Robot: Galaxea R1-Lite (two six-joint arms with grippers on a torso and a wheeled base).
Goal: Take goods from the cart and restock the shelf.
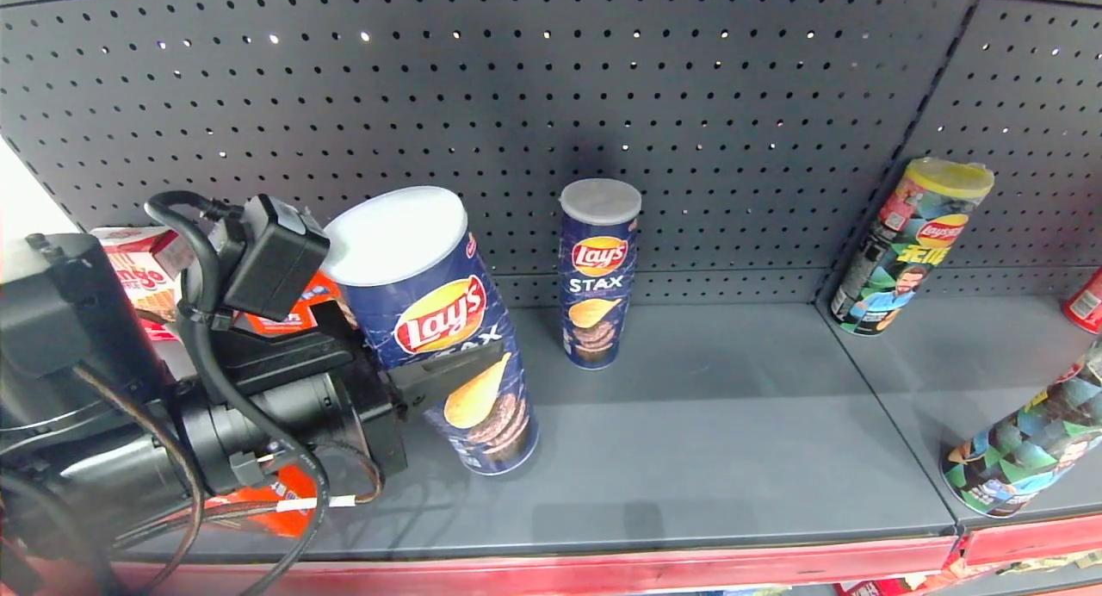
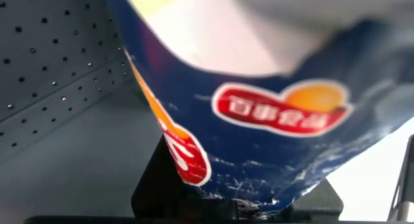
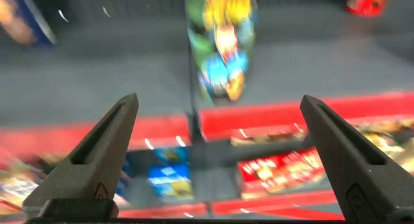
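My left gripper (image 1: 443, 363) is shut on a tall blue chip can (image 1: 430, 320) with a white lid, holding it around the middle. The can tilts slightly at the front left of the grey shelf (image 1: 706, 441); I cannot tell whether its base touches the board. Up close, the blue can (image 2: 272, 120) fills the left wrist view. A second, smaller-looking blue can (image 1: 600, 273) stands upright near the pegboard back. My right gripper (image 3: 220, 159) is open with nothing between its fingers, in front of the red shelf edge (image 3: 272, 120), facing a multicoloured can (image 3: 223, 43).
A multicoloured can (image 1: 913, 247) stands near the back at the shelf divider. Another one (image 1: 1024, 445) stands upright at the front right, and a red can (image 1: 1086, 301) sits at the far right. Snack boxes (image 1: 138, 269) stand behind the left arm. Packaged goods (image 3: 284, 172) fill the lower shelf.
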